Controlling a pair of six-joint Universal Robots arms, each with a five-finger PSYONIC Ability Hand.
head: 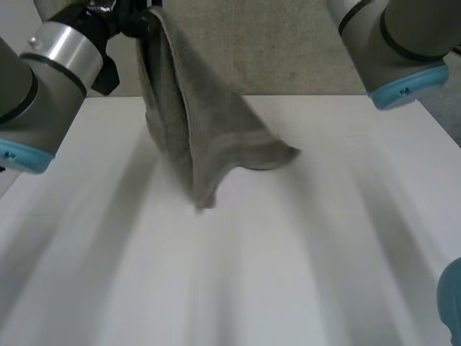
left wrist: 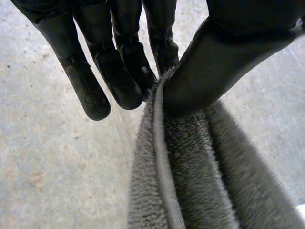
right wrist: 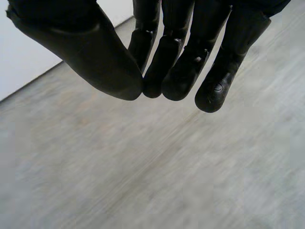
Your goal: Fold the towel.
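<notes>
The grey towel (head: pixel 198 122) hangs, bunched lengthwise, from the left robot hand (left wrist: pixel 214 57) above the far left part of the white desk (head: pixel 288 274). Its hemmed edge runs up into the grip, where we see the thumb press the cloth against the side of the straight fingers (left wrist: pixel 119 71). The towel's lower end flares to one side, and its lowest corner reaches down to the desk; we cannot tell whether it touches. The left arm (head: pixel 43 79) enters over the left side of the desk. The right arm (head: pixel 403 50) stands at the far right. The right robot hand (right wrist: pixel 181 57) is empty, thumb tip drawn in against its fingertips, high in front of the grey speckled wall beyond the desk's edge.
</notes>
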